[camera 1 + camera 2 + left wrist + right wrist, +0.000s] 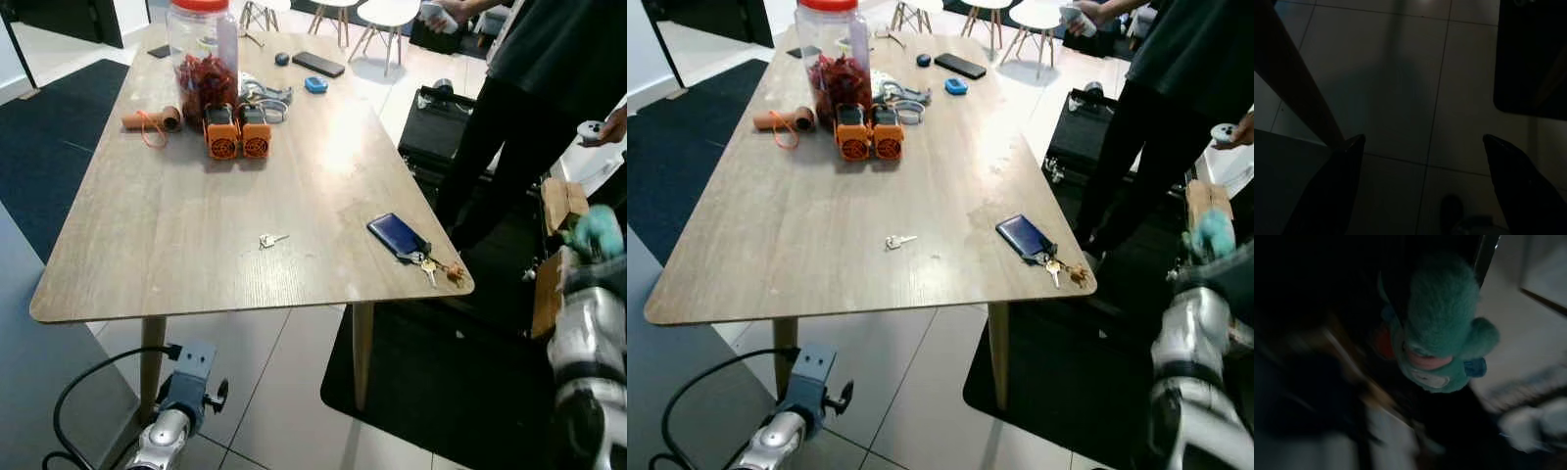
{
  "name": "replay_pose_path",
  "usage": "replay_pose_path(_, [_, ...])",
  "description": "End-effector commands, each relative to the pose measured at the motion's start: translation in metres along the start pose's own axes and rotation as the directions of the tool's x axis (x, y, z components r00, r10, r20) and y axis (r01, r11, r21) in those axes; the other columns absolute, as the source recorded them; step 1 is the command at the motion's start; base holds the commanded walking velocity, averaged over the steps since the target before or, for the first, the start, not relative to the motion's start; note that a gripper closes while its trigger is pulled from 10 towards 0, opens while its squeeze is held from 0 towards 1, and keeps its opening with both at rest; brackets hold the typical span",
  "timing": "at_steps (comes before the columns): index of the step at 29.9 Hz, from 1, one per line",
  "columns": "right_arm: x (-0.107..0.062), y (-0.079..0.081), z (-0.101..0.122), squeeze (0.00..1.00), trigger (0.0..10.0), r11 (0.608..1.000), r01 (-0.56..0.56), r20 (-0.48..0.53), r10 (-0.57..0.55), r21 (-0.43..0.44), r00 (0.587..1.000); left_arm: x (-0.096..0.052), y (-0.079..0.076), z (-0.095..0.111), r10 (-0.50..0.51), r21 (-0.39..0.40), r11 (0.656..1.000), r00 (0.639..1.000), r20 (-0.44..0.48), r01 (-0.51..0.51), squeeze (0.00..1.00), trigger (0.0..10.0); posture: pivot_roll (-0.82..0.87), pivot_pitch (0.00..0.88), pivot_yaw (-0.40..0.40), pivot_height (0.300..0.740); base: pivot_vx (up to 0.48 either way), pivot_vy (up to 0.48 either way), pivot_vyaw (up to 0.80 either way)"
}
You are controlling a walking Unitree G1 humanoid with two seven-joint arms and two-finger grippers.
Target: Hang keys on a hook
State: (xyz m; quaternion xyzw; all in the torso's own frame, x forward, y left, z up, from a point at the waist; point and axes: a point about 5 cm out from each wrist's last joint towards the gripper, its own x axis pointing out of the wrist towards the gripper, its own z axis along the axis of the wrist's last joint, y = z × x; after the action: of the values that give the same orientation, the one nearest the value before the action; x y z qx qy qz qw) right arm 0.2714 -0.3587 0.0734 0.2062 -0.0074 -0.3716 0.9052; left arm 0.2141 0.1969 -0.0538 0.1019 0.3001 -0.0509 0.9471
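Observation:
A blue key case (397, 235) with a bunch of keys (432, 265) lies at the wooden table's (176, 245) front right corner, close to the edge. One small loose key (272, 239) rests near the middle of the table. My left arm (168, 428) hangs low beside the front left table leg. In the dark left wrist view its gripper (1422, 143) is open above the tiled floor, holding nothing. My right arm (586, 352) is raised at the far right, away from the table. A teal plush toy (1442, 340) sits close in front of its wrist camera, blurred.
A person in dark clothes (549, 69) stands at the table's right side holding a controller (591, 129). At the far end of the table are a large jar (203, 59), two orange devices (238, 132), a phone (318, 64). A black case (441, 122) and cardboard boxes (563, 204) are on the floor to the right.

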Motion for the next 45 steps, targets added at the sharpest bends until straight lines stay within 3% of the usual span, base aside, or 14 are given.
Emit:
replay_pose_path(1, [-0.001, -0.003, -0.004, 0.00, 0.0, 1.000, 0.022, -0.020, -0.022, 0.010, 1.000, -0.001, 0.002, -0.003, 0.000, 0.008, 1.000, 1.000, -0.015, 0.000, 0.00, 10.0, 0.11, 0.035, -0.117, 0.740, 0.000, 0.000, 0.00])
replay_pose_path(5, [-0.023, -0.021, -0.047, 0.00, 0.0, 0.997, 0.030, -0.195, -0.043, -0.070, 0.980, -0.002, 0.000, -0.005, -0.010, 0.018, 1.000, 1.000, -0.023, 0.011, 0.00, 10.0, 0.11, 0.035, -0.116, 0.740, 0.000, 0.000, 0.00])
replay_pose_path(9, [-0.034, -0.024, -0.067, 0.00, 0.0, 0.996, 0.013, -0.290, -0.038, -0.090, 0.956, -0.002, -0.002, -0.006, -0.014, 0.020, 1.000, 1.000, -0.025, 0.014, 0.00, 10.0, 0.11, 0.034, -0.116, 0.740, 0.000, 0.000, 0.00])
replay_pose_path(13, [-0.054, -0.026, -0.095, 0.00, 0.0, 0.987, -0.064, -0.429, -0.004, -0.145, 0.903, -0.002, -0.004, -0.007, -0.018, 0.021, 1.000, 0.999, -0.031, 0.019, 0.00, 10.0, 0.11, 0.034, -0.116, 0.740, 0.000, 0.000, 0.00])
replay_pose_path(17, [-0.088, -0.027, -0.134, 0.00, 0.0, 0.949, -0.226, -0.614, 0.046, -0.220, 0.788, -0.002, -0.006, -0.008, -0.023, 0.021, 1.000, 0.999, -0.037, 0.024, 0.00, 10.0, 0.11, 0.033, -0.116, 0.740, 0.000, 0.000, 0.00])
replay_pose_path(20, [-0.114, -0.025, -0.158, 0.00, 0.0, 0.887, -0.382, -0.728, 0.080, -0.260, 0.681, -0.002, -0.007, -0.008, -0.025, 0.019, 0.999, 0.999, -0.040, 0.026, 0.00, 10.0, 0.11, 0.030, -0.114, 0.740, 0.000, 0.000, 0.00])
replay_pose_path(21, [-0.114, -0.025, -0.158, 0.00, 0.0, 0.887, -0.382, -0.728, 0.080, -0.260, 0.681, -0.002, -0.007, -0.008, -0.025, 0.019, 0.999, 0.999, -0.040, 0.026, 0.00, 10.0, 0.11, 0.030, -0.114, 0.740, 0.000, 0.000, 0.00])
replay_pose_path(22, [-0.124, -0.024, -0.166, 0.00, 0.0, 0.864, -0.430, -0.759, 0.092, -0.261, 0.645, -0.002, -0.008, -0.008, -0.026, 0.018, 0.999, 0.999, -0.041, 0.027, 0.00, 10.0, 0.11, 0.026, -0.112, 0.740, 0.000, 0.000, 0.00])
replay_pose_path(26, [-0.145, -0.017, -0.181, 0.00, 0.0, 0.820, -0.521, -0.808, 0.130, -0.238, 0.574, -0.001, -0.009, -0.007, -0.026, 0.013, 1.000, 0.999, -0.040, 0.026, 0.00, 10.0, 0.11, 0.021, -0.106, 0.740, 0.000, 0.000, 0.00])
replay_pose_path(30, [-0.150, -0.014, -0.185, 0.00, 0.0, 0.819, -0.525, -0.812, 0.134, -0.232, 0.568, -0.001, -0.010, -0.006, -0.028, 0.009, 1.000, 0.999, -0.041, 0.028, 0.00, 10.0, 0.11, 0.017, -0.100, 0.740, 0.000, 0.000, 0.00])
replay_pose_path(31, [-0.152, -0.012, -0.186, 0.00, 2.4, 0.818, -0.526, -0.812, 0.134, -0.233, 0.568, 0.000, -0.010, -0.006, -0.031, 0.008, 0.999, 0.999, -0.042, 0.031, 0.00, 10.0, 0.11, 0.017, -0.100, 0.740, 0.000, 0.000, 0.00])
replay_pose_path(32, [-0.151, -0.009, -0.187, 0.00, 10.0, 0.813, -0.534, -0.809, 0.142, -0.233, 0.570, 0.000, -0.011, -0.005, -0.034, 0.007, 0.999, 0.999, -0.041, 0.034, 0.00, 10.0, 0.11, 0.017, -0.100, 0.740, 0.000, 0.000, 0.00])
replay_pose_path(42, [-0.136, 0.015, -0.179, 0.00, 10.0, 0.775, -0.581, -0.772, 0.204, -0.248, 0.602, 0.003, -0.013, 0.000, -0.033, -0.007, 0.999, 0.999, -0.034, 0.033, 0.00, 10.0, 0.09, 0.007, -0.098, 0.740, 0.000, 0.000, 0.00])
replay_pose_path(45, [-0.126, 0.031, -0.173, 0.00, 10.0, 0.738, -0.620, -0.751, 0.246, -0.266, 0.613, 0.005, -0.014, 0.004, -0.028, -0.015, 0.999, 0.999, -0.023, 0.028, 0.00, 10.0, 0.10, 0.000, -0.118, 0.740, 0.000, 0.000, 0.00])
